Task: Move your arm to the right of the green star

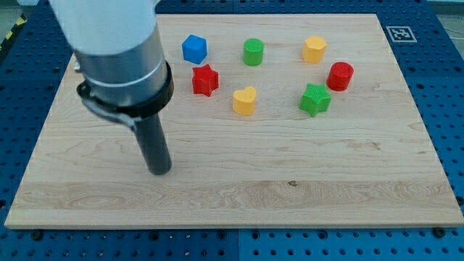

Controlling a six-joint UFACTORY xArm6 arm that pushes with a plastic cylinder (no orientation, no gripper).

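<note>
My tip (a bare rod, no gripper to open or close) rests on the counter, well apart from the green star at its eight o'clock.

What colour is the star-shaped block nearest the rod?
Red: the red star, seen in the camera view, up and right of my tip.

pale matt wood board; ridged plastic-looking green star; matt dark rod.

One camera, high and angled down from the near edge over the whole wooden board.
</note>
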